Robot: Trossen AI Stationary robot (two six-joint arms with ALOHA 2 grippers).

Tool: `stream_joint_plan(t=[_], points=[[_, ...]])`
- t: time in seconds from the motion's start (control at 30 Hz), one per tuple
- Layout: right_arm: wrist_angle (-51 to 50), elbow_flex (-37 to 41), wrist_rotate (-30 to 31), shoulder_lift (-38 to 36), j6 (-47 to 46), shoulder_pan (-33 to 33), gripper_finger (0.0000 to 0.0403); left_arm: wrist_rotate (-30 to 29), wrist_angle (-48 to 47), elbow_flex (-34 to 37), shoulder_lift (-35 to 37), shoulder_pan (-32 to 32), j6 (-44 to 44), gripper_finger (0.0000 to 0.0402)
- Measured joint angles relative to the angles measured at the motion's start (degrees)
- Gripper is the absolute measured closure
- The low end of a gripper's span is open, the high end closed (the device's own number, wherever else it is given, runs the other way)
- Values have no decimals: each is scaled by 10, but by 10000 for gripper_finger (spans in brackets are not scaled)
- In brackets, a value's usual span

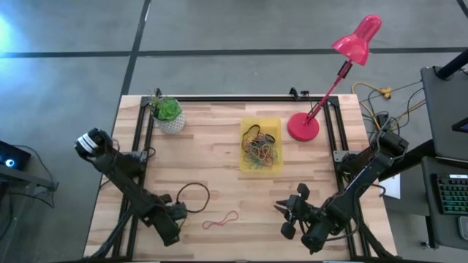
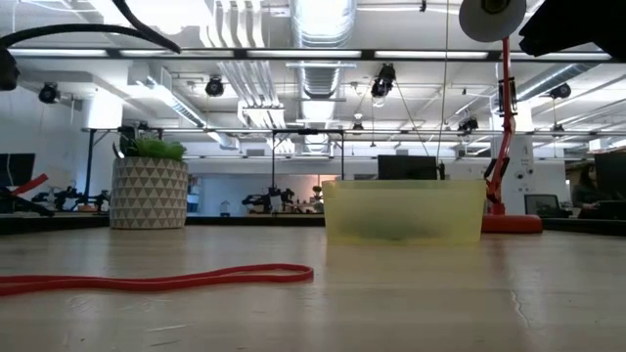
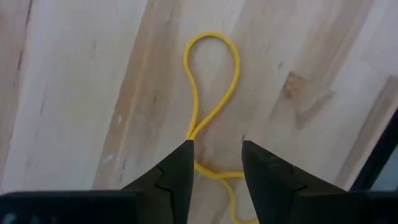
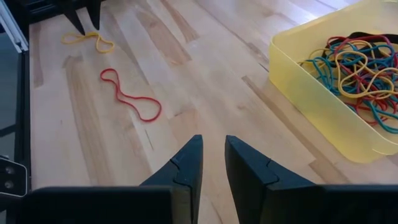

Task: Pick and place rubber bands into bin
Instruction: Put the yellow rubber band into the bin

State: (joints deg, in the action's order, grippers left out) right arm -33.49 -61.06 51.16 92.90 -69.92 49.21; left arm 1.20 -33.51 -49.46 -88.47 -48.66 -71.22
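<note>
A: What do we see at the left gripper (image 3: 216, 163)?

B: It is low over the light wooden table (image 1: 219, 164), near the front left corner. Its two dark fingers stand apart, and a thin yellow rubber band (image 3: 211, 93) lies flat on the wood between and beyond them. One fingertip (image 3: 185, 149) is right at the place where the band crosses itself. We cannot tell if it really touches. Nothing is clamped.

A: And the right gripper (image 4: 212, 152)?

B: It hangs above the front right part of the table, with empty jaws and only a narrow gap between them. It holds nothing.

A: Where are the other bands?

B: A thin red rubber band (image 4: 129, 95) lies loose on the wood, in a long wavy loop, between the two grippers and near the yellow one. Many coloured rubber bands (image 4: 357, 65), blue, yellow, red and green, are tangled inside the shallow translucent yellow plastic tray (image 1: 261, 145).

A: Where is this tray?

B: In the middle of the table, toward the back. A small white pot with a green plant (image 1: 168, 115) is on its left, and the round base of a pink desk lamp (image 1: 303, 126) just beside it on its right.
</note>
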Motion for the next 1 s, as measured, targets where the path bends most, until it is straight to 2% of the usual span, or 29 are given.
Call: stream_joint_plan(t=[0.43, 1.0], points=[[4, 0, 0, 0, 1, 0, 344, 3, -5, 1, 25, -2, 11, 260], [14, 0, 0, 0, 13, 0, 344, 89, -9, 1, 26, -2, 10, 260]])
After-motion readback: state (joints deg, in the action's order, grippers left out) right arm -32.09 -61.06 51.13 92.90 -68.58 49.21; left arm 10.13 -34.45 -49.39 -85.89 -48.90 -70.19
